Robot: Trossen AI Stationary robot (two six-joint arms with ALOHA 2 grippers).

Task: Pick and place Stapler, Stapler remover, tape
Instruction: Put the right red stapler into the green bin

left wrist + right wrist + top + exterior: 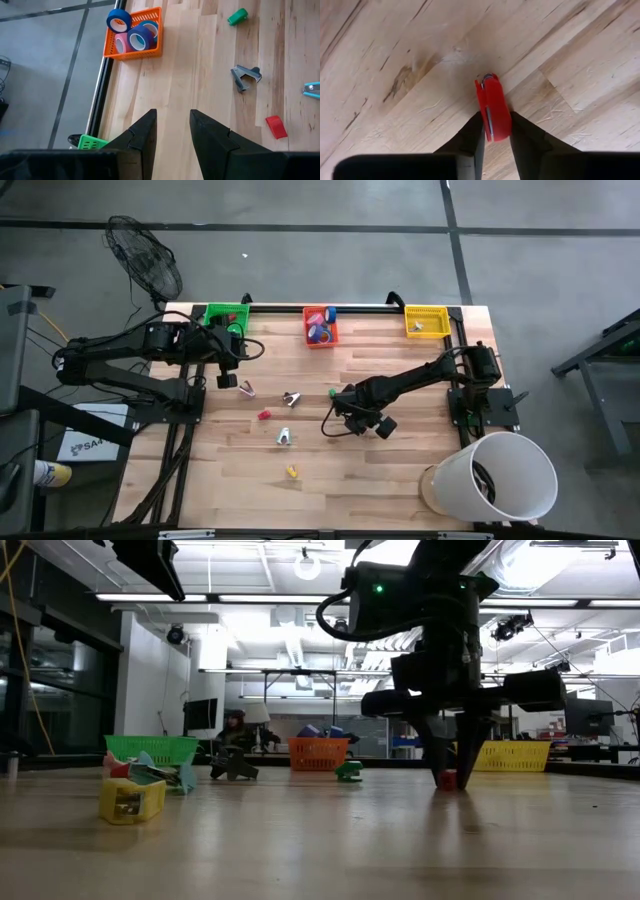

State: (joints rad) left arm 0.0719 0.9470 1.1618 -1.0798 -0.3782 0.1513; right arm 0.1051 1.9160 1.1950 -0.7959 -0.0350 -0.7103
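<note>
My right gripper (495, 137) (356, 418) stands over the middle of the table, fingers pointing down, shut on a small red stapler (492, 107) (448, 778). My left gripper (172, 132) (227, 379) hangs open above the table's far left part, near the green bin (228, 315), touching nothing. Blue and pink tape rolls (134, 35) sit in the orange bin (320, 326) at the far edge. A grey stapler remover (246, 77) (291, 397), a green stapler (237, 16) and another red piece (276, 126) lie flat on the wood. My right gripper pinches the red stapler between its two fingers at one end (495, 131), coming from above and pointing down. The stapler's length runs out ahead of the fingers. In the low view its underside seems to rest on the table (448, 783).
A yellow bin (427, 321) stands at the far right corner. A white bucket (497, 475) sits at the near right. A pink item (247, 389), a blue-white item (285, 438) and a yellow stapler (292, 472) (130, 798) lie left of centre.
</note>
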